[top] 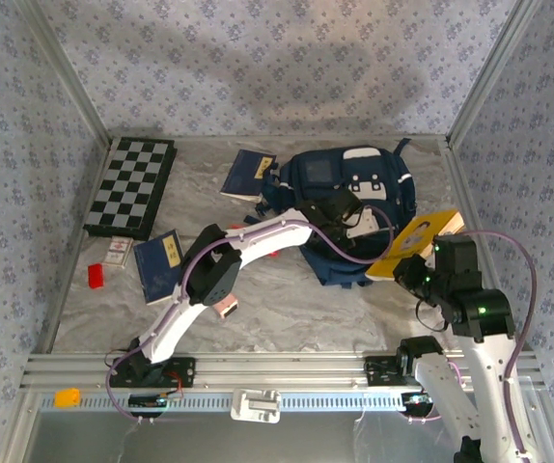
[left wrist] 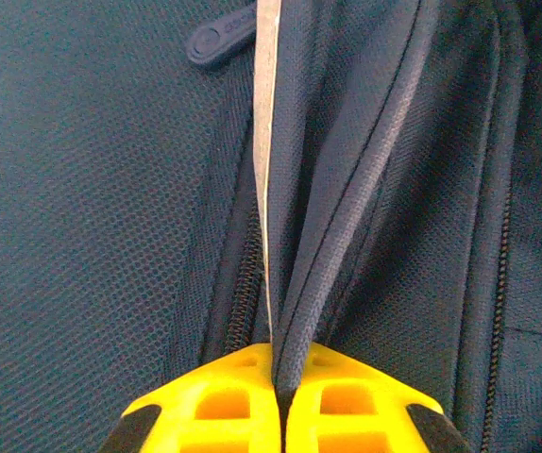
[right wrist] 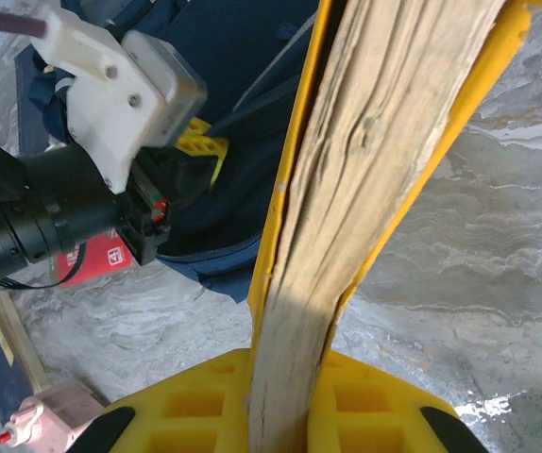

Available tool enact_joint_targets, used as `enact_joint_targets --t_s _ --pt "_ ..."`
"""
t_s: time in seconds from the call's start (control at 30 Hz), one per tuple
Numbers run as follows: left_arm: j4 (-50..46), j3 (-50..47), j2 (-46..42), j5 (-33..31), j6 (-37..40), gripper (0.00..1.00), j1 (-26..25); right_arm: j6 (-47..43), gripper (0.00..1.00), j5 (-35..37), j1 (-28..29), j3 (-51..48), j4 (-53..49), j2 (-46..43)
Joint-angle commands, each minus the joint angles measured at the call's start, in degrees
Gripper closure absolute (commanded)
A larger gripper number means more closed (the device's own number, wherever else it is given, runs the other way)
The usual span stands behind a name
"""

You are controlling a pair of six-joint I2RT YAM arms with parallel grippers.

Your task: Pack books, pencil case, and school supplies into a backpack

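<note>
Backpack (top: 327, 174) grip: left gripper (left wrist: 279, 394) was clamped on a fold of the bag's navy fabric beside the zip. Its yellow fingers (left wrist: 224, 408) met with only cloth between them, and pale piping ran up from the pinch.
Left arm: reached from its base across the table to the near-left side of the backpack.
Right gripper (right wrist: 285, 382): was closed on the yellow book (right wrist: 384, 142), held edge-on. The page block sat between the yellow fingers, with yellow cover on either side.
Yellow book, position: tilted in the right gripper just right of the backpack, far end toward the bag's right edge. Could not tell whether it touched the bag.
Backpack, position: lay on the marble table (top: 306, 309), far of centre, white-grey patches facing up.
Pencil case (right wrist: 101, 255): red with white markings, flat on the table at the bag's near-left edge, partly hidden behind the left arm.
Pink gadget (top: 224, 307): on the table just beside the left arm's elbow, apart from the bag.
Navy books: one (top: 248, 174) lay at the backpack's far-left side, just beside a strap. The other (top: 161, 265) lay flat to the left of the left arm's elbow.
Checkered board (top: 130, 185): flat in the far-left corner.
Small red block (top: 96, 276): near the table's left edge, just left of the nearer navy book.
White-and-red item (top: 116, 251): sat between the red block and the board; too small to identify.
</note>
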Motion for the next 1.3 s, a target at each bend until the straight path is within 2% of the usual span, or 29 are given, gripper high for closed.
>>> enact_joint_targets --t_s 0.0,0.07,0.2,0.37,0.47,0.57,0.63,0.73,0.9,1.1,1.27 --pt "0.2 2.4 -9.4 -5.2 -4.9 1.00 2.9 -2.3 1.00 -1.4 -0.4 4.3 -0.8 -1.0" --pt "0.3 3.7 -11.4 -5.6 -7.3 1.00 4.0 -2.2 1.00 -2.0 -0.4 4.8 -1.8 -1.2" --pt "-0.5 7.4 -13.4 -5.4 -11.0 1.00 6.2 -1.5 1.00 -8.0 -0.4 2.8 1.1 -1.1" --pt "-2.8 13.3 -12.3 -5.1 -11.5 1.00 7.2 -0.1 1.00 -16.0 -0.4 0.2 6.0 0.1" --pt "-4.3 17.2 -11.3 -4.2 -11.4 1.00 7.4 3.7 1.00 -22.3 0.1 -5.4 14.5 -0.2" --pt "-5.6 19.3 -10.9 -2.0 -10.7 1.00 7.5 8.6 1.00 -25.9 1.6 -11.6 30.3 0.3" --pt "-6.3 19.5 -11.1 -0.2 -9.6 1.00 7.6 9.3 1.00 -25.5 3.9 -12.9 37.9 2.4" --pt "-7.4 19.5 -11.5 1.7 -8.8 1.00 7.6 5.0 1.00 -21.1 8.3 -11.1 39.9 7.2" --pt "-10.0 19.2 -12.9 3.1 -7.9 1.00 7.7 1.2 1.00 -15.8 15.3 -11.4 48.9 15.2" --pt "-10.2 16.8 -15.3 5.8 -8.5 1.00 9.2 -0.9 1.00 -16.3 16.5 -11.6 60.1 24.9" --pt "-8.4 13.2 -17.9 9.5 -9.3 1.00 10.3 -1.8 1.00 -18.6 14.0 -11.7 65.0 30.7"
